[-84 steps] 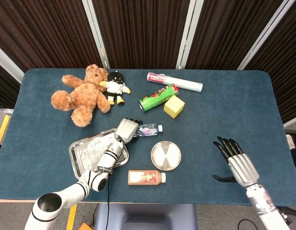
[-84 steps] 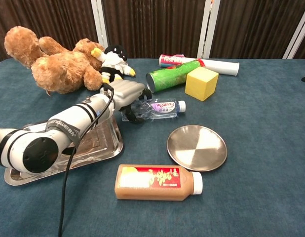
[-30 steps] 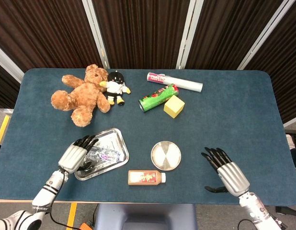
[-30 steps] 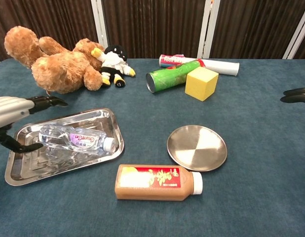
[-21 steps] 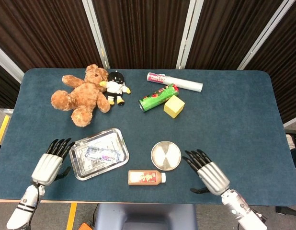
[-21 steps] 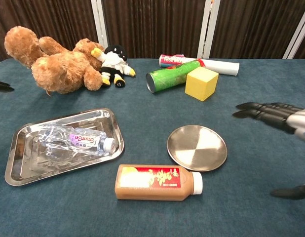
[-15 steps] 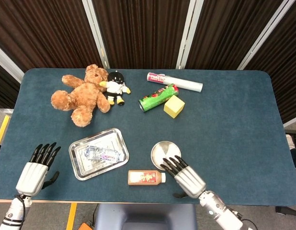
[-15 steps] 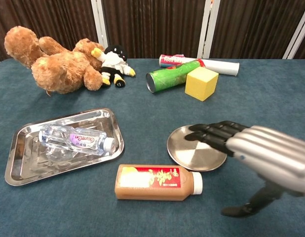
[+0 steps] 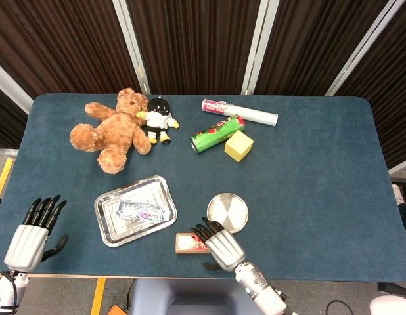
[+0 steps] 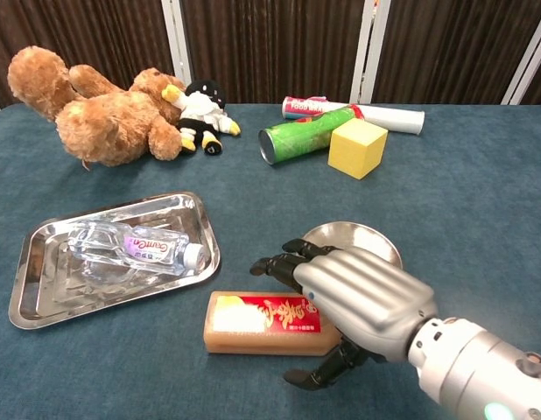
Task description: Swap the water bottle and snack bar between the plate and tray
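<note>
left hand (image 9: pixel 24 241): far left of the right hand, at the near table edge, fingers spread, released, holds nothing; only the head view shows it.
tray (image 10: pixel 34 297): steel, left of the right hand, well apart from it.
water bottle (image 10: pixel 135 248): lies on its side in the tray, cap pointing toward the right hand; its half of the swap looks done.
snack bar (image 10: pixel 253 321): the brown bottle with a red label, lying on the blue table (image 10: pixel 481 201) directly under and just left of the right hand; its right end is hidden by the hand. Not on the plate yet.
right hand (image 10: pixel 358 297): hovers over the right end of the snack bar, fingers apart and reaching forward, thumb low on the near side; unclenched, nothing gripped. Cannot tell whether the thumb touches the brown bottle.
plate (image 10: pixel 367 238): round steel, just behind and right of the right hand, partly hidden by it, nothing seen on it.
clutter: teddy bear (image 10: pixel 95 109), small black-and-white doll (image 10: pixel 199 109), green can (image 10: pixel 305 131), yellow block (image 10: pixel 358 147), white tube (image 10: pixel 384 116), all far behind the hands.
step: judged as reaching for the snack bar, to carry it to the plate.
risk 1: brown bottle lies flat and low, so fingers closing from above could slide off it or push it left toward the tray instead of gripping.
risk 2: grasp sits at one end, so the brown bottle may tip or slip out on the lift.
risk 3: plate is very near the hand, so a knuckle could nudge it, or the brown bottle could land on the rim and slide off.
</note>
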Robot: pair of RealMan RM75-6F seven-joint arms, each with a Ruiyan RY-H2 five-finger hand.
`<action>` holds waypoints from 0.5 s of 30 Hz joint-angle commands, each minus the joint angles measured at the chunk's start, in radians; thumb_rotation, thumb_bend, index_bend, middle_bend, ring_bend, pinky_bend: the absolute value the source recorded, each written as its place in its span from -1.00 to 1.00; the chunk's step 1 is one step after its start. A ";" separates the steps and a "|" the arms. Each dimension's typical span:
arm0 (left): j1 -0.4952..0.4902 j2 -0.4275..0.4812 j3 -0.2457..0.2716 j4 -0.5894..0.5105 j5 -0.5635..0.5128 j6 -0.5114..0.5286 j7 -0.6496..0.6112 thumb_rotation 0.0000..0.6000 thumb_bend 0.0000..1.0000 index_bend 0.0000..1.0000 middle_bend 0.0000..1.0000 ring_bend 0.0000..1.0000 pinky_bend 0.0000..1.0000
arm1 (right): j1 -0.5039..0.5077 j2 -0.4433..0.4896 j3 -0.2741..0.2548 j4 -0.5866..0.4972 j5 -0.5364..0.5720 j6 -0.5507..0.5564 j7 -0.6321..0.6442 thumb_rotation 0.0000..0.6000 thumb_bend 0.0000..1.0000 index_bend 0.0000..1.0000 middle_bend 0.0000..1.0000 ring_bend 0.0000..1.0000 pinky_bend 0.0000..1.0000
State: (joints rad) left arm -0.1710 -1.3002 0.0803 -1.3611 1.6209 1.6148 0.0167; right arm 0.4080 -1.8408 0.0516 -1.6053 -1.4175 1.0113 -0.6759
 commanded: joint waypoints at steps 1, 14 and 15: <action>0.002 0.004 -0.004 -0.003 0.000 -0.008 -0.004 1.00 -0.29 -1.00 -1.00 -1.00 -0.96 | 0.015 -0.027 0.006 0.022 0.029 -0.011 -0.019 1.00 -0.32 -0.46 -0.44 -0.70 -0.37; 0.009 0.015 -0.022 -0.017 0.000 -0.042 -0.005 1.00 -0.29 -1.00 -1.00 -1.00 -0.96 | 0.048 -0.090 0.005 0.082 0.083 -0.012 -0.033 1.00 -0.21 -0.21 -0.27 -0.55 -0.22; 0.010 0.016 -0.023 -0.017 0.001 -0.042 -0.006 1.00 -0.29 -1.00 -1.00 -1.00 -0.96 | 0.051 -0.094 0.004 0.084 0.087 -0.013 -0.034 1.00 -0.21 -0.21 -0.26 -0.54 -0.21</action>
State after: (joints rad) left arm -0.1609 -1.2840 0.0574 -1.3781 1.6217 1.5726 0.0109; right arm 0.4564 -1.9326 0.0557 -1.5234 -1.3327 1.0001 -0.7084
